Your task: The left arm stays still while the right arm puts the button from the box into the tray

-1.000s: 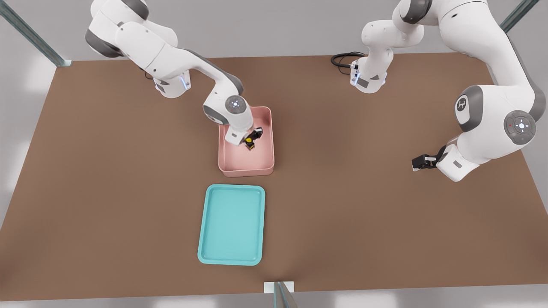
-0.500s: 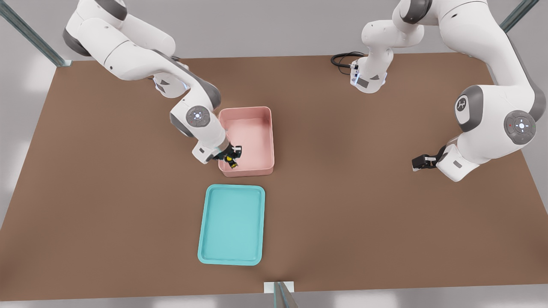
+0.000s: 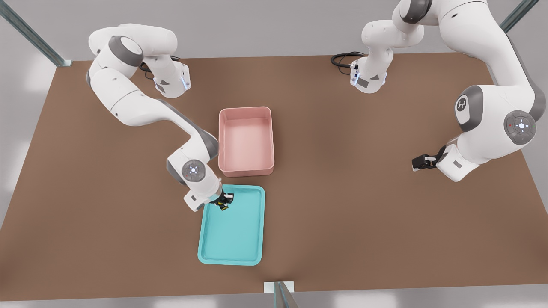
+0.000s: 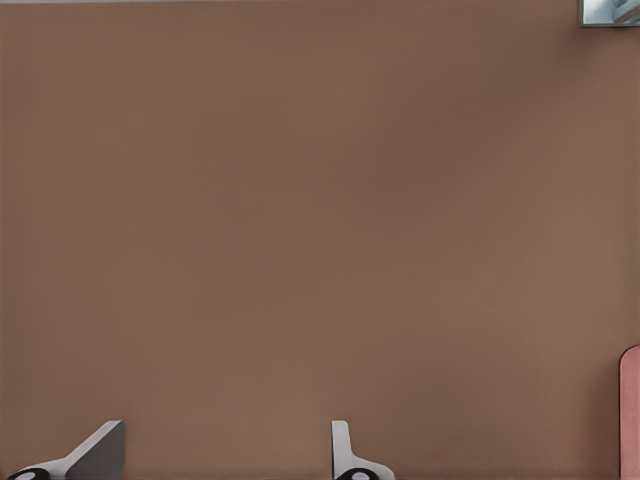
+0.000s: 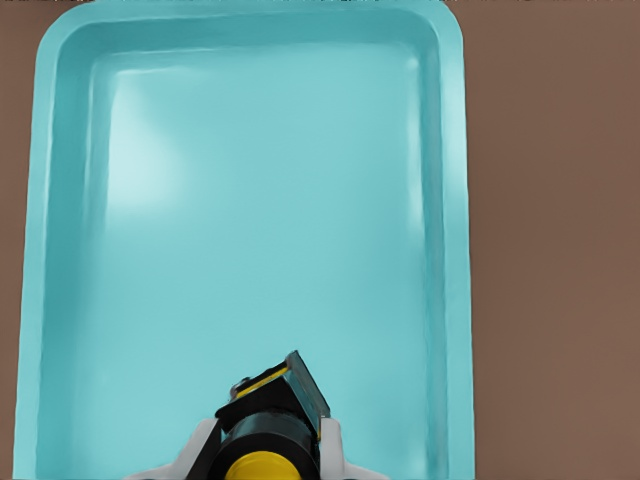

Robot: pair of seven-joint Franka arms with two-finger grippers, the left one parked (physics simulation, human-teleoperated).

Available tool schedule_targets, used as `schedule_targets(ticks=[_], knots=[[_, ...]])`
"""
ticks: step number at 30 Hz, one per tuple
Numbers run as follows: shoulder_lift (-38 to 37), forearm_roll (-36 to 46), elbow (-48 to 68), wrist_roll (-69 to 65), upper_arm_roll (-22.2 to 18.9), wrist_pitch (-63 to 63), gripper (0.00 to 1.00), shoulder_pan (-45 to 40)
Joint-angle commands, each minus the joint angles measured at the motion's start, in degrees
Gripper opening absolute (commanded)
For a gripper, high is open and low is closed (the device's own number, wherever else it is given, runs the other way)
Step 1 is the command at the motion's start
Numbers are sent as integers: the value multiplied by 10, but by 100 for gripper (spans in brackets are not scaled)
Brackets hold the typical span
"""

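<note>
Nearest the front view's camera lies the shallow teal plastic tray [image 3: 231, 239] with its low rim and rounded corners, its floor bare but for what hangs over its far end. There the right arm's two-finger gripper [image 3: 224, 202] hovers above the tray's corner nearest the box, its fingers clamped on the tiny push-button with a round yellow cap and dark blocky base [image 3: 222, 204]. In the right wrist view the button [image 5: 262, 440] sits pinched between the fingers with the tray [image 5: 455, 250] spread beneath. It looks carried clear of the floor, which suits a lowering and release inside the rim. Just beyond stands the pink rectangular plastic bin with tall walls [image 3: 246, 169], now holding nothing, placed end to end with the tray so the carry is short. Everything rests on a plain brown tabletop [image 3: 342, 205]; behind it rises a pale grey wall.
</note>
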Motion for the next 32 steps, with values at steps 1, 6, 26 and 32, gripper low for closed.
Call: schedule_targets(ticks=[1, 6, 26, 32], knots=[[20, -11, 26, -12, -22, -15, 40, 23], [69, -26, 72, -14, -44, -7, 40, 53], [-302, 357, 15, -442, -465, -249, 100, 53], [-297, 352, 20, -439, -464, -245, 100, 53]])
